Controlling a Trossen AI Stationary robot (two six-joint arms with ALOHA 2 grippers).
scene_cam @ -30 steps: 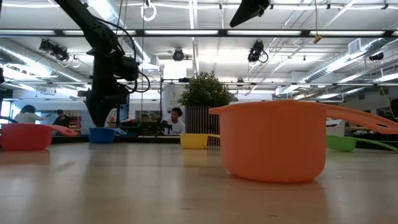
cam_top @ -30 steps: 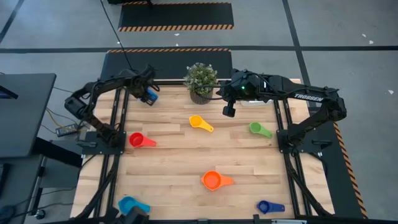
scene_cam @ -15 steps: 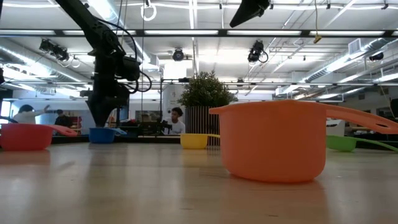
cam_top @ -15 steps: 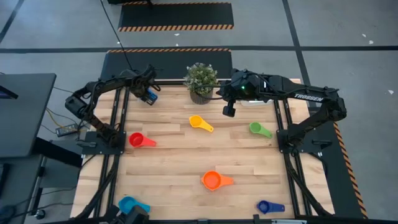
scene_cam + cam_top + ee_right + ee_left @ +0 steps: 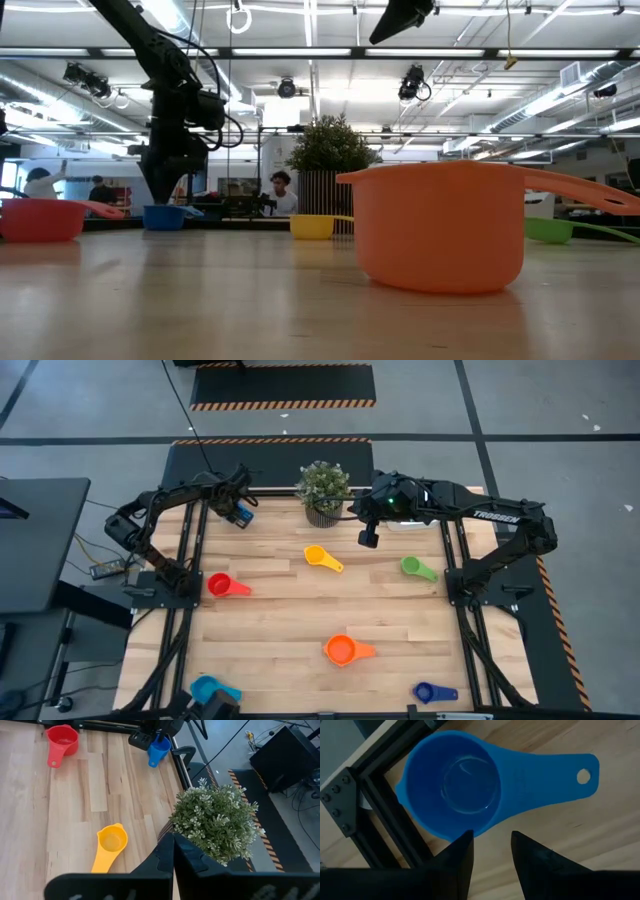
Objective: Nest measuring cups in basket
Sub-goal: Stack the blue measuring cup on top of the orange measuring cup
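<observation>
The blue cup (image 5: 452, 780) stands upright on its base at the table's far left corner, beside the black frame rail (image 5: 385, 815). My left gripper (image 5: 491, 837) hangs over it, pointing down, open, with its fingertips by the rim on the side nearest the handle (image 5: 555, 770). In the low view the left gripper (image 5: 167, 195) hovers just above the blue cup (image 5: 165, 217). My right gripper (image 5: 368, 541) is shut and waits in the air near the potted plant (image 5: 322, 488). Red (image 5: 222, 585), yellow (image 5: 320, 557), green (image 5: 415, 567), orange (image 5: 345, 650), light blue (image 5: 210, 690) and dark blue (image 5: 430, 692) cups rest on the table. The basket shows partly under my right arm, at the table's far right.
The potted plant (image 5: 215, 822) stands at the far edge in the middle, close to my right gripper (image 5: 173, 845). Black frame rails run along both sides of the wooden table (image 5: 280, 610). Bare wood lies between the scattered cups. People show in the room behind the table.
</observation>
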